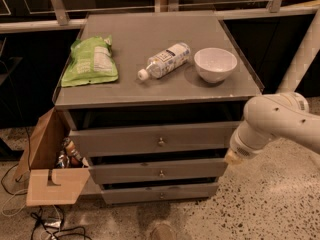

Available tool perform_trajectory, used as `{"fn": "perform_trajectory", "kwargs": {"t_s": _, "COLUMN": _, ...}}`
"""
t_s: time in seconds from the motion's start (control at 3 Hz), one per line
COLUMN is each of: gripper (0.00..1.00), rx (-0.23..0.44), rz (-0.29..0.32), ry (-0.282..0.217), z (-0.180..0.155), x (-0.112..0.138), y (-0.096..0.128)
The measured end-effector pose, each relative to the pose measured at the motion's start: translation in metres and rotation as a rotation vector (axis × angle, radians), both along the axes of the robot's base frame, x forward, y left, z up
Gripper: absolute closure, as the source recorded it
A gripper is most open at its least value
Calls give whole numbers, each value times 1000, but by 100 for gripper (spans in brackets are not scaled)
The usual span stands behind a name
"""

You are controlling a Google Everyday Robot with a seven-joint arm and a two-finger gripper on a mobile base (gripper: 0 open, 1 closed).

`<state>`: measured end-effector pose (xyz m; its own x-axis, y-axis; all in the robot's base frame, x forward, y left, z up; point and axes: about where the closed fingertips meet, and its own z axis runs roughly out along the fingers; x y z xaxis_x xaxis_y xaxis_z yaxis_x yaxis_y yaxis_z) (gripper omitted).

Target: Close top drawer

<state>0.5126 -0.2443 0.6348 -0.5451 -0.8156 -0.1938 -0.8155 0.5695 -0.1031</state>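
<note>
Top drawer (125, 140) stands partly pulled out of the grey bench (150, 29), with a dark gap showing above its flat front. The tool (231, 157) sits at the right end of that front, at or just beside its lower corner; contact looks likely but cannot be confirmed. Whether the tool is apart or together cannot be told, since the white arm (280, 121) hides most of it.

The drawer looks like a stiff, boxy slide-in unit, probably light when empty, running straight back on its rails. It needs no grip: a flat push on the front should do. The small round knob (161, 142), well to the left of the tool, marks the centre, and pushing nearer it would likely slide the drawer squarely. Pushing at the corner where the tool is may skew it and make it bind.

A bowl (215, 64), bottle (165, 60) and green bag (91, 62) rest above the tool and could jolt if the drawer slams.
</note>
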Motion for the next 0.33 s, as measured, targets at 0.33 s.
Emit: {"fn": "perform_trajectory", "kwargs": {"t_s": 0.33, "gripper": 81, "rx": 2, "rz": -6, "ry": 8, "z": 2, "x": -5, "y": -2}}
